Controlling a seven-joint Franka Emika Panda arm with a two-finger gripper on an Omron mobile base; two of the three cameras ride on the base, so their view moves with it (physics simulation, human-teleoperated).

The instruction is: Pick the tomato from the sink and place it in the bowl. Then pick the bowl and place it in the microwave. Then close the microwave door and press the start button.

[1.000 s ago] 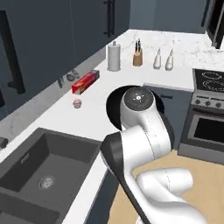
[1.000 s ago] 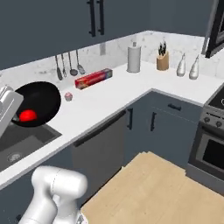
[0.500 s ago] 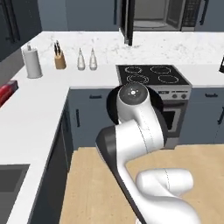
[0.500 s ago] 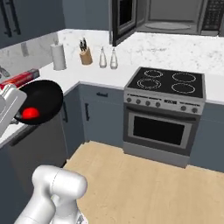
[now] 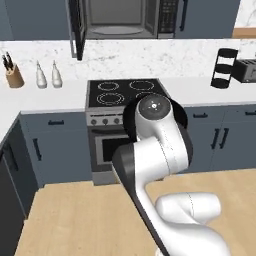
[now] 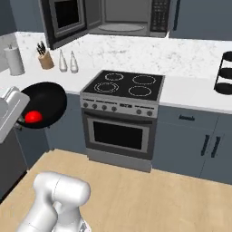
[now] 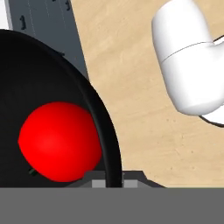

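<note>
The tool (image 7: 113, 177) is shut on the rim of the bowl (image 6: 47, 103), its dark tips pinching the black edge at the bottom of the hand view. In the right base view the bowl hangs in the air at the left, held up off the wooden floor (image 6: 149, 199), level with the front of the stove (image 6: 122, 118) and just left of it. The tomato (image 6: 33, 117) lies inside the bowl, low against the wall nearest the tool; in the hand view the tomato (image 7: 59, 141) rests right beside the rim, touching or nearly touching it, though the close view makes that hard to settle.

In the left base view the bowl (image 5: 177, 111) shows as a dark rim behind the arm's white wrist, in front of the stove (image 5: 107, 120).

The microwave (image 6: 122, 20) sits above the stove, its grey cavity open. The microwave door (image 6: 63, 20) stands swung out to the left, its free edge jutting forward over the desk (image 6: 190, 97). Between stove top and microwave floor there is clear room. On the desk to the left stand a knife block (image 6: 44, 56) and two bottles (image 6: 68, 62), well apart from the bowl. A dark rack (image 6: 224, 74) stands far right.
</note>
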